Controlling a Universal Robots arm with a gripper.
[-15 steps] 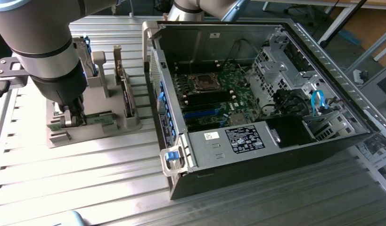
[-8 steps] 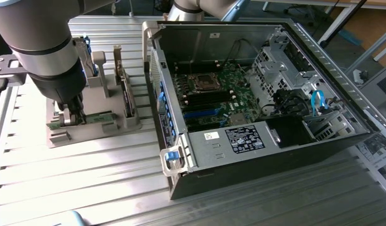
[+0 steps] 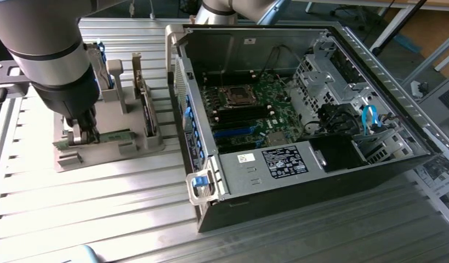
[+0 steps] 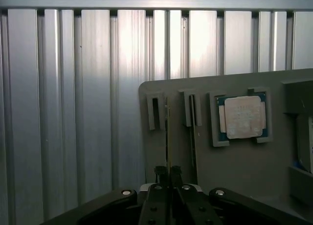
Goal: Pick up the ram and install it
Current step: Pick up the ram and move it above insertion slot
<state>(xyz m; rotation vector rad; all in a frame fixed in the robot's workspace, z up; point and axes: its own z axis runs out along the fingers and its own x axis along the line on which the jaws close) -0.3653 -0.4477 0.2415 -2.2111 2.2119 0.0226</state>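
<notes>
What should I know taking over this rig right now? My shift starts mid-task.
Gripper: shut on the ram, fingers pinching its thin edge.
Ram: held on edge just above the gray holder, at the exterior view's left of the open computer case.
Done: ram grasped.
Left: ram not installed on the motherboard.

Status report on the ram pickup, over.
Gripper shut on the ram, edge-on, lifted clear of its gray holder slot. Second stick in the next slot, not touching. Processor sits further along the holder.
</notes>
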